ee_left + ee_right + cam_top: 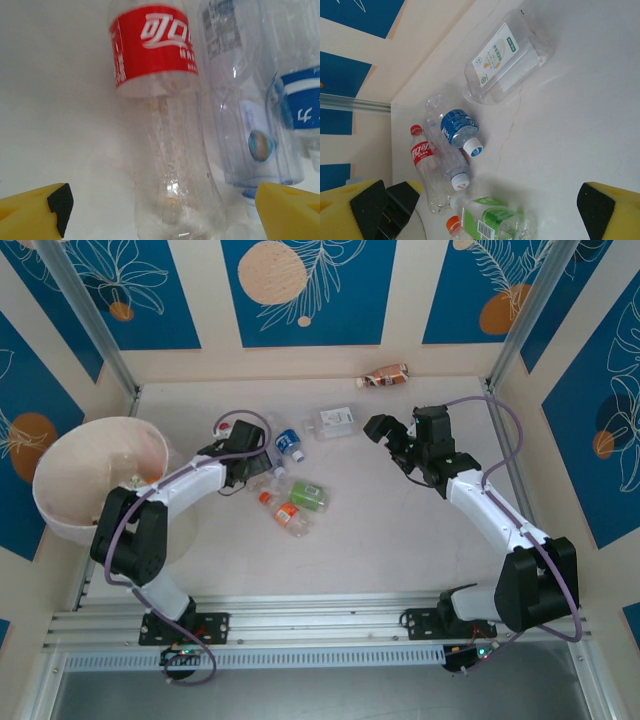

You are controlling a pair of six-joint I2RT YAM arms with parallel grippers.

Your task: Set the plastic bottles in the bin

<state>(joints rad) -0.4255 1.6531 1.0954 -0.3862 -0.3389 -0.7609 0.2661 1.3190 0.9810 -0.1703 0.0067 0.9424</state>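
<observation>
Left wrist view shows my left gripper (160,212) released, its yellow fingers (30,210) standing wide on either side of the base end of the red-label bottle (155,47). That bottle lies flat on the worktop (50,100), and I see no contact with it. A clear bottle (240,115) lies just beside it, with a blue-label bottle (300,100) on its far side.

My first worry is the right-hand finger. It sits at the clear bottle's cap end, so a squeeze from here could trap that neighbour too or send it rolling. The second is the grip point: the bottle is round, slick-looking and apparently empty, and taken this near one end it could squirt out or droop once lifted.

On the top view the bin (60,515) stands at the worktop's left edge, close against my left arm. A long bottle hanging from one end could clip the rim on the swing across. The green-label bottle (308,495) and orange-capped bottle (290,517) lie near that forearm, and a careless sweep might scatter them.

My right gripper (385,430) is released too and holds nothing, right of the square clear bottle (335,422).
</observation>
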